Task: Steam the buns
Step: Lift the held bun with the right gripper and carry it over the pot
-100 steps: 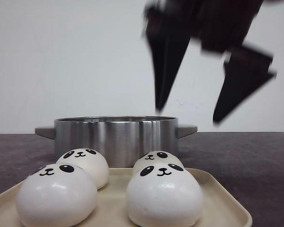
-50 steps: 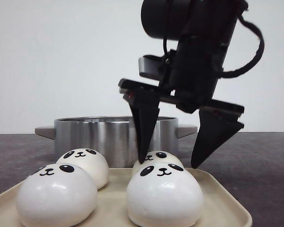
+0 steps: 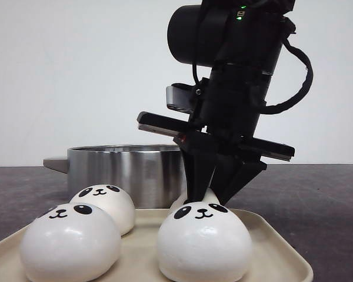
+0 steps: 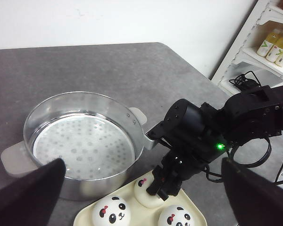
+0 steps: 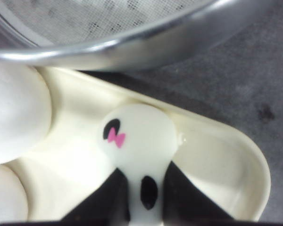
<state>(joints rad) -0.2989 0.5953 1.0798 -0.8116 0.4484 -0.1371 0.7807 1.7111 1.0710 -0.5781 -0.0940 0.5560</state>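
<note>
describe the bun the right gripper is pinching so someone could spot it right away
Find the steel pot; a cream tray of four panda buns sits in front. It is the back right bun, squeezed narrow between the right gripper's fingers.

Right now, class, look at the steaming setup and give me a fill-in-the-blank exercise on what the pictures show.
1. The right gripper is shut on a ____.
2. The buns sit on a cream ____.
3. The steel steamer pot holds ____ buns.
4. The number of buns on the tray is ____.

Missing words: bun; tray; no; four
</note>
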